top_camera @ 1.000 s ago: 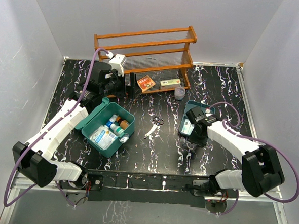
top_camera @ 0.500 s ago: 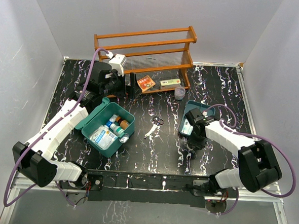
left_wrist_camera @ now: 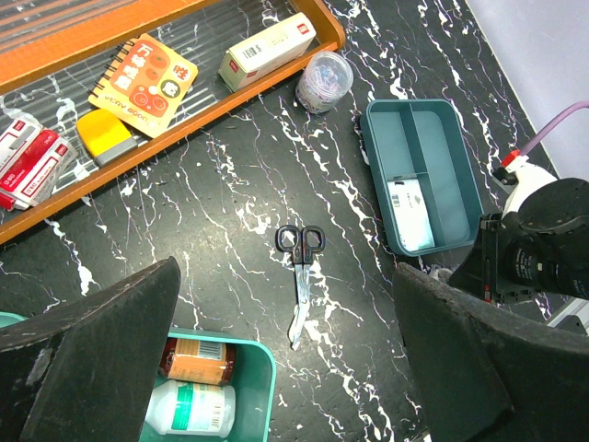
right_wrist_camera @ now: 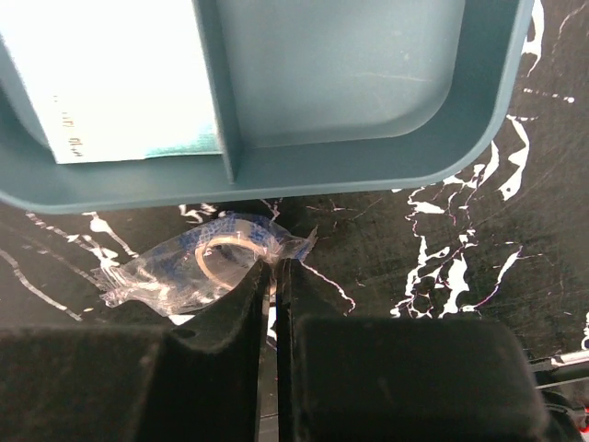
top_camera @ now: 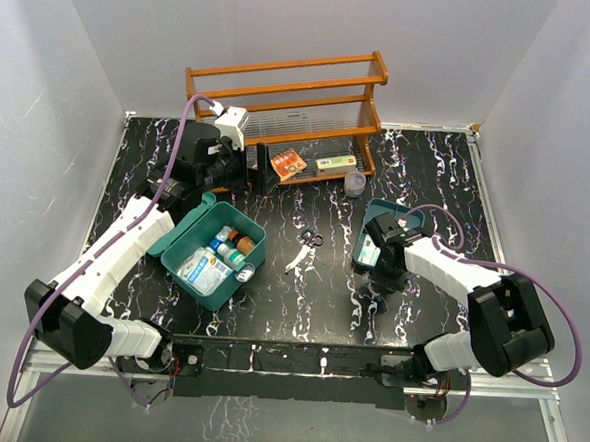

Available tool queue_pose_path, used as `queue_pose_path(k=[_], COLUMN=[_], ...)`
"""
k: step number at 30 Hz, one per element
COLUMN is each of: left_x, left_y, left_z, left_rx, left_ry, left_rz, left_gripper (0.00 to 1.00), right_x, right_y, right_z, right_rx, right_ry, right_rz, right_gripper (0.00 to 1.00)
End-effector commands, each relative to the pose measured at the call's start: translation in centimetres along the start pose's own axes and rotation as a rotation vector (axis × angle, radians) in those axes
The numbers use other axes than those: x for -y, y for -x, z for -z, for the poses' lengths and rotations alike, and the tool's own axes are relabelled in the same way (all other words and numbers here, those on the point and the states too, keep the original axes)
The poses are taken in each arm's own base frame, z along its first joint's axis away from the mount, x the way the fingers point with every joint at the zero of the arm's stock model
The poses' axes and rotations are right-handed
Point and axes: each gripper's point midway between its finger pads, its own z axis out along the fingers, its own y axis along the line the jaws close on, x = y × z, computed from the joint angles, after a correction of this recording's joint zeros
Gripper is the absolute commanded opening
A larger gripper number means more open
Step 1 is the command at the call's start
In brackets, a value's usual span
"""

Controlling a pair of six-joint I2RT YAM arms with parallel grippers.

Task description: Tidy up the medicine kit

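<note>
The teal medicine kit (top_camera: 187,246) lies open at the left, with bottles (top_camera: 235,247) and a packet inside; one corner (left_wrist_camera: 260,366) appears in the left wrist view. My left gripper (top_camera: 265,169) hangs open above the table between the kit and the rack, its wide jaws framing black-handled scissors (left_wrist_camera: 300,273) (top_camera: 305,248) on the table. My right gripper (right_wrist_camera: 274,267) (top_camera: 375,284) is down at the near edge of the blue-grey tray (right_wrist_camera: 350,157) (left_wrist_camera: 444,166). It is shut on a clear plastic bag (right_wrist_camera: 189,269) with a ring-shaped roll inside.
A white packet (left_wrist_camera: 409,210) (right_wrist_camera: 110,83) lies in one tray compartment. The orange wooden rack (top_camera: 283,90) at the back holds a notebook (left_wrist_camera: 143,78), a white box (left_wrist_camera: 267,51) and red-white packs (left_wrist_camera: 23,161). A clear tub of clips (left_wrist_camera: 324,78) stands beside it.
My right gripper's jaws have closed onto the plastic bag, and that arm has moved slightly down. The left arm has not moved.
</note>
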Motion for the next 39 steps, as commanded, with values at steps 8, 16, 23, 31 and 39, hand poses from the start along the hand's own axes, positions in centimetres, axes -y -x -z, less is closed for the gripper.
queue_pose_path(k=[8,16,23,31,39], left_x=[0.2,0.3,0.3,0.4,0.3], left_y=[0.4,0.8,1.3,1.5,1.5], left_z=[0.2,0.3,0.5,0.8,1.1], left_rx=[0.011,0.018,0.028,0.037,0.042], left_ry=[-0.002,0.001,0.005,0.001,0.012], left_rz=[-0.010,-0.014,-0.023,-0.026,-0.036], left_gripper=[0.98,0.98,0.98,0.98,0.98], right_x=[-4.0,-4.3,-5.6,-6.6,-7.4], right_y=[7.8,15.2,18.9,19.7,17.6], right_z=[6.5,7.2,4.9,2.9,-0.1], right_rx=[0.311,0.412,0.355,0.287,0.149], right_ry=[0.203,0.172,0.168,0.189,0.176], right_rz=[0.000,-0.142,-0.392,-0.713,-0.865], right_gripper=[0.04,0.04,0.04,0.06,0.12])
